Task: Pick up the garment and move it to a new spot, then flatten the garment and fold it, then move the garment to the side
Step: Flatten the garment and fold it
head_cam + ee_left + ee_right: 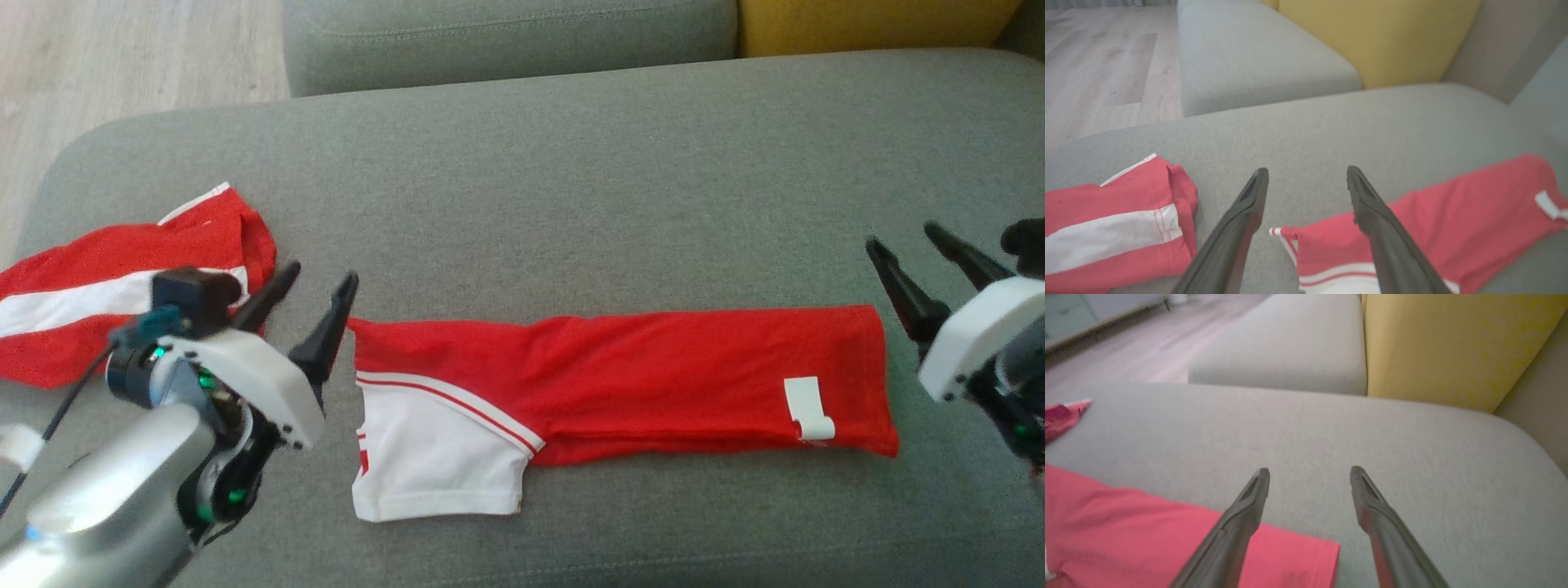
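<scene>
At the far left of the grey sofa seat (571, 163) lies a rumpled red cloth (122, 302) with a broad white band. Part of it is hidden behind the left arm's wrist. Pale wooden floor (122, 57) shows beyond the seat's left edge.

Just right of that cloth, the left gripper (323, 272) hovers with its 2 dark fingers spread wide and nothing between them. In the left wrist view the left gripper (1307, 169) points over bare grey fabric, with the red cloth (1118, 228) on one side and the garment's near corner under its right finger.

The garment (637, 367) lies flat in the middle of the seat, folded into a long red strip running left to right. Its left end has a white panel edged with red and white stripes, and its right end carries a small white tag (808, 408). The strip's upper left corner sits right by the left gripper's fingertip. Whether they touch cannot be told.

At the right end, the right gripper (901, 233) stands just off the garment's upper right corner, jaws equally wide apart and empty. In the right wrist view the right gripper (1309, 469) has its left finger over the garment's (1147, 531) red edge. A yellow cushion (865, 24) sits behind, at the top right.
</scene>
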Robot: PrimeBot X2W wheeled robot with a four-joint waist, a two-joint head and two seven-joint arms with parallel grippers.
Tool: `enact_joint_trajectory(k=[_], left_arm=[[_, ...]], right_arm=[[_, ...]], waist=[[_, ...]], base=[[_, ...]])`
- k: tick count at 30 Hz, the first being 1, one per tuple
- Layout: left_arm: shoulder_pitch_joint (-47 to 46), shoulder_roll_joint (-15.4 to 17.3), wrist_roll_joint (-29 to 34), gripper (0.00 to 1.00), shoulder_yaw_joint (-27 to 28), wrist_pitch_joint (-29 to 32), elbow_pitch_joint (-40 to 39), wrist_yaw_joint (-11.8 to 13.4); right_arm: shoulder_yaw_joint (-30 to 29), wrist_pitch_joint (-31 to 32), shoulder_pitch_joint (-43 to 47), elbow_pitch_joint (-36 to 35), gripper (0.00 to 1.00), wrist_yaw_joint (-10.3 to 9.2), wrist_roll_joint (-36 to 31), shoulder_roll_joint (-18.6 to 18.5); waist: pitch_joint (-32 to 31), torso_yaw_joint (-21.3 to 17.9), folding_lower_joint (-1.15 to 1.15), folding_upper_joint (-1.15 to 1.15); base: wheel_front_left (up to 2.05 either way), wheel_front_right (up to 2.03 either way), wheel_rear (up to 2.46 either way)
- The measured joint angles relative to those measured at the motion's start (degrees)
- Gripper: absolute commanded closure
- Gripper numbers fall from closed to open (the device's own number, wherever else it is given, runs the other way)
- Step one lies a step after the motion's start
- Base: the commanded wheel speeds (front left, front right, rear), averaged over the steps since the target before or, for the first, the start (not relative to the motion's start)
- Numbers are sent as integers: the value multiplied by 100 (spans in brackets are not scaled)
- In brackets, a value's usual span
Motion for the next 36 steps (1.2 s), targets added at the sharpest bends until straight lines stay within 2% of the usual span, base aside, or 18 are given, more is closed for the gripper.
enact_joint_trajectory(k=[3, 6, 10, 13, 19, 24, 29, 36], left_arm=[[221, -283, -315, 0, 556, -394, -3, 125], [528, -568, -337, 0, 1266, -463, -87, 170], [1060, -1117, 415, 0, 2547, -469, -407, 223], [1614, -1548, 1061, 0, 3215, -471, -569, 115], [2726, -2315, 2106, 0, 3810, -470, -433, -258], [2998, -2758, 2836, 0, 4216, -470, -349, -566], [2997, -2906, 3260, 0, 4498, -470, -202, -928], [2880, -3119, 3485, 0, 4789, -470, -26, -1257]], right_arm=[[-334, -591, 23, -109, 0, 0, -386, 392], [-703, -1133, 140, -170, 0, 0, -847, 788], [-1106, -1774, 498, -198, 0, 0, -1441, 1305], [-1376, -2161, 739, -208, 0, 0, -1897, 1650], [-1590, -2448, 1131, -142, 0, 0, -2469, 2232], [-1826, -2504, 1271, -35, 0, 0, -2726, 2553], [-2287, -2462, 1273, 160, 0, 0, -2881, 2782], [-3125, -1729, 1261, 920, 0, 0, -3075, 3067]], waist=[[-38, 0, 0, 0], [-83, 0, 0, 0], [-110, 12, 0, 0], [-124, 16, 0, 0], [-182, -8, 0, 0], [-155, -35, 0, 0], [-46, -37, 0, 0], [157, -74, 0, 0]], base=[[0, 0, 0], [0, 0, 0], [0, 0, 0], [0, 0, 0], [0, 0, 0], [0, 0, 0], [0, 0, 0], [0, 0, 0]])
